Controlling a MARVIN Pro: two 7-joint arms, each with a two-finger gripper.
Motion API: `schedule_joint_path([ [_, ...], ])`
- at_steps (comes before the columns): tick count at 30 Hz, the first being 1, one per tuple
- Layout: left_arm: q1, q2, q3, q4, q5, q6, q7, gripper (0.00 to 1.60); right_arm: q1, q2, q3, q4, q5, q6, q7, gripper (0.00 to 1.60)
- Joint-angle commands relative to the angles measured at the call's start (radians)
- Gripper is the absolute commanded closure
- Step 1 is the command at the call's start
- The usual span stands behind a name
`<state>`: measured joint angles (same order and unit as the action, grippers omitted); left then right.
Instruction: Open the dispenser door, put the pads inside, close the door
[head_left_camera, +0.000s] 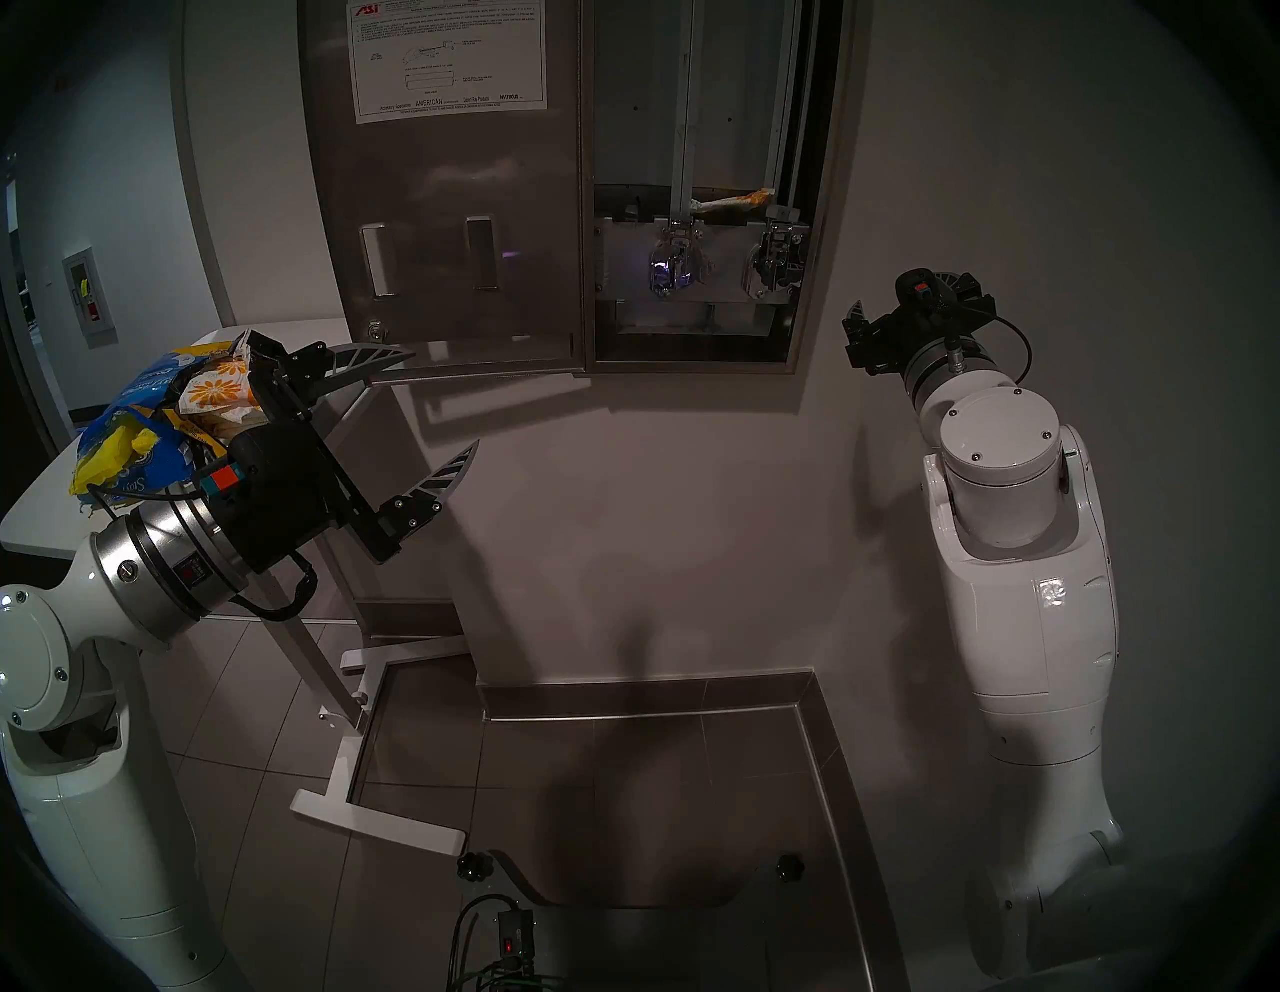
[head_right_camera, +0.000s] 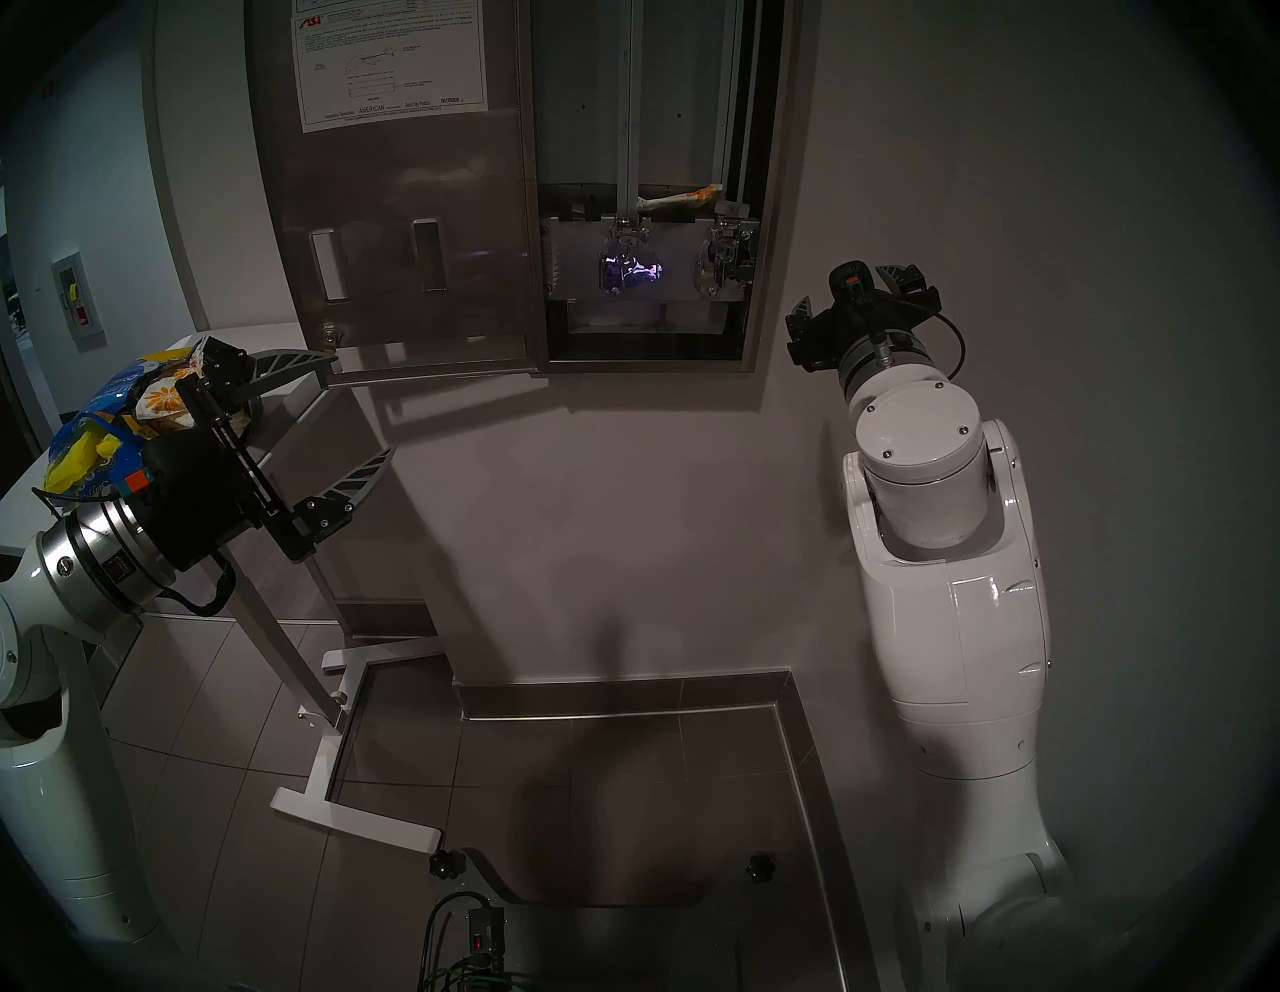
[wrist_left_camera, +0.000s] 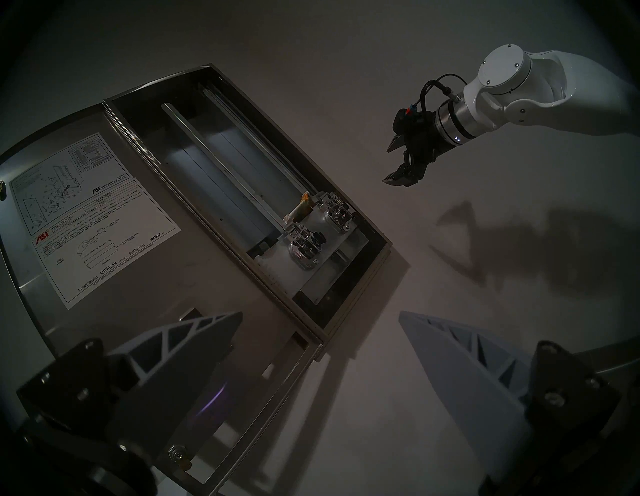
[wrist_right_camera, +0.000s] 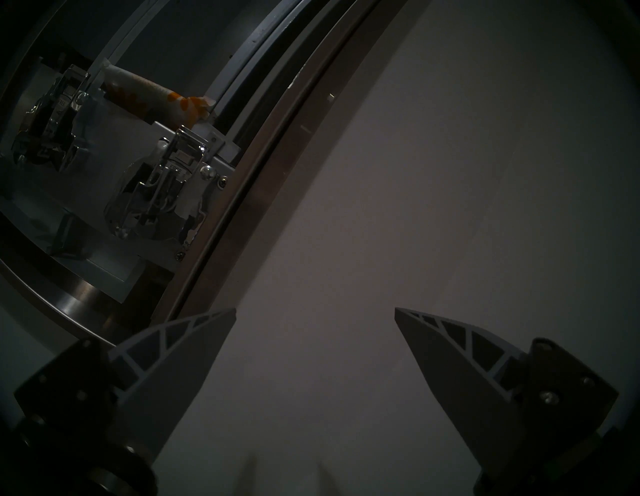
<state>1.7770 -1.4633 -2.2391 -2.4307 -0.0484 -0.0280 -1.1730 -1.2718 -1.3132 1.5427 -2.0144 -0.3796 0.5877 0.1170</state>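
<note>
On the wall, the dispenser is seen with the dispenser door swung wide and one flower-print pad lodged inside, while both the left gripper and right gripper are held empty with jaws apart, so loading seems under way and another of the pads from the side table is judged to be needed next.

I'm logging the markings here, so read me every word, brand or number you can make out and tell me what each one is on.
"ASI": red logo on the white instruction sheet on the back of the dispenser door.
"AMERICAN": bottom line of the same sheet; the words beside it and the fine print are too small to read.
"Stay": partial white lettering on the blue-and-yellow bag; the rest is crumpled out of view.
</note>
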Motion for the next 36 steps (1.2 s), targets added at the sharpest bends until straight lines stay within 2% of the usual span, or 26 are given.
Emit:
schedule_joint_path([
  [1, -0.016, 0.005, 0.002, -0.013, -0.007, -0.001, 0.003, 0.0, 0.024, -0.001, 0.007, -0.024, -0.001, -0.02, -0.01, 0.0],
  [7, -0.041, 0.028, -0.004, -0.013, -0.009, -0.025, -0.001, 0.0, 0.023, -0.004, 0.008, -0.024, -0.003, -0.022, -0.009, 0.0],
  [22, -0.108, 0.103, -0.077, -0.013, -0.033, -0.077, -0.012, 0.0, 0.023, -0.007, 0.01, -0.023, -0.005, -0.024, -0.008, 0.0],
  [25, -0.126, 0.149, -0.124, -0.013, -0.03, -0.106, -0.031, 0.0, 0.023, -0.008, 0.011, -0.023, -0.006, -0.024, -0.007, 0.0],
  [27, -0.129, 0.159, -0.137, -0.013, -0.03, -0.11, -0.035, 0.0, 0.022, -0.008, 0.011, -0.023, -0.006, -0.025, -0.007, 0.0],
  [36, -0.159, 0.27, -0.305, -0.013, -0.007, -0.171, -0.099, 0.0, 0.022, -0.008, 0.011, -0.022, -0.006, -0.025, -0.007, 0.0],
])
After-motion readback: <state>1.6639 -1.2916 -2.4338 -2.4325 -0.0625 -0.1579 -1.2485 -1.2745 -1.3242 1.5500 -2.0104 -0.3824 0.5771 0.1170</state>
